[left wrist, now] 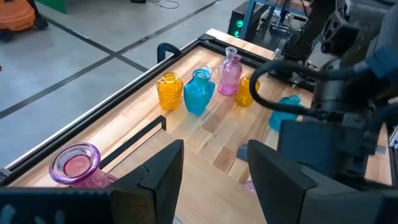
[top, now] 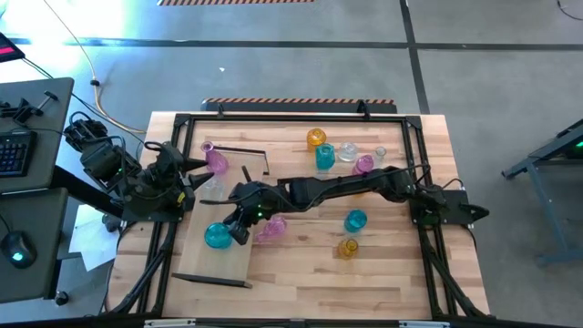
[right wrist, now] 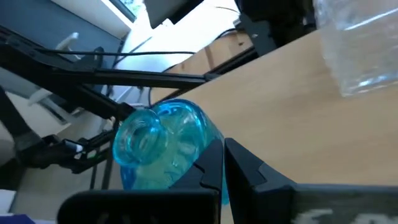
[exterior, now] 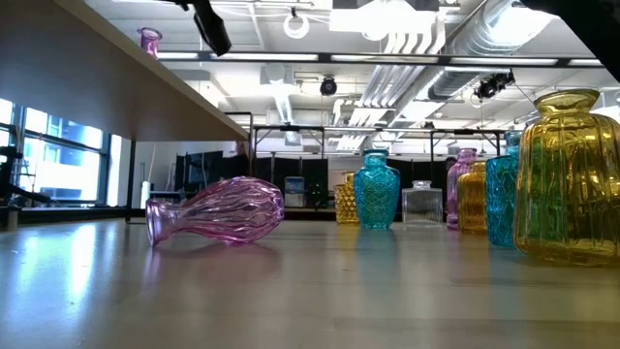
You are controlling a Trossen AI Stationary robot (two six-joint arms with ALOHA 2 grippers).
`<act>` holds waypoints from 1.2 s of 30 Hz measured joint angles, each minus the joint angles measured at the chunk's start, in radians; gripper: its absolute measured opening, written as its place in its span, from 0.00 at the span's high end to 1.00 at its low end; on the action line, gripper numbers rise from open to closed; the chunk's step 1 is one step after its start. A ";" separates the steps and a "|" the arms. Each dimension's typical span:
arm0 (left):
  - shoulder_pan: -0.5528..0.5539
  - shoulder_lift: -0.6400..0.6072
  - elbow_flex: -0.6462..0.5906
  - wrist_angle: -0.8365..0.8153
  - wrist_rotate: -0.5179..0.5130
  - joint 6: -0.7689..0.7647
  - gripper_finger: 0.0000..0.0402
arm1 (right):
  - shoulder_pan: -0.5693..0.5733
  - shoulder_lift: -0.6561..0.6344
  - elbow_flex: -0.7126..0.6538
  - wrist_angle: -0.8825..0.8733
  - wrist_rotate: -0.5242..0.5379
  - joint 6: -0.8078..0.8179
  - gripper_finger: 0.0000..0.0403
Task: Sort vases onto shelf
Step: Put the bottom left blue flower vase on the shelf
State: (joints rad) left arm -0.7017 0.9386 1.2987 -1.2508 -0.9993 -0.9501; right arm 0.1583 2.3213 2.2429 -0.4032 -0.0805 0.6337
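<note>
The shelf [top: 228, 264] is a light wood board at the table's left with dark rails at its ends. A pink vase [top: 216, 160], a clear vase [right wrist: 360, 43] and a teal vase [top: 217, 236] stand on it. My right gripper [right wrist: 221, 171] reaches across the table, shut, its fingers right beside the teal vase [right wrist: 163, 142]. Another pink vase [exterior: 218, 211] lies on its side on the table by the shelf. My left gripper [left wrist: 211, 180] waits open at the table's left, above the shelf's far end, holding nothing. My right gripper has its shut fingers beside the teal vase's body [right wrist: 198, 144], slanting down from the table's right. The right wrist view shows no gap between finger and glass, but I cannot tell whether they touch. The vase stands on the shelf.
A cluster of vases stands at the far middle of the table: yellow [top: 316, 138], teal [top: 324, 157], clear [top: 347, 151] and pink [top: 364, 164]. A teal vase [top: 355, 220] and an amber one [top: 348, 247] stand nearer. A black frame [top: 273, 117] runs around the tabletop.
</note>
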 joint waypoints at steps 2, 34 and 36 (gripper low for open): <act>0.000 0.000 0.000 0.004 0.000 0.000 0.58 | 0.001 0.010 0.000 0.010 -0.028 0.017 1.00; 0.000 0.037 0.000 0.108 0.032 0.044 0.58 | 0.020 0.038 0.000 0.119 -0.208 0.042 1.00; 0.000 0.038 0.000 0.112 0.032 0.045 0.58 | 0.020 0.040 0.000 0.111 -0.176 0.036 1.00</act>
State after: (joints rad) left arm -0.7017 0.9769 1.2987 -1.1392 -0.9676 -0.9048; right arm 0.1780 2.3615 2.2429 -0.2927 -0.2565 0.6694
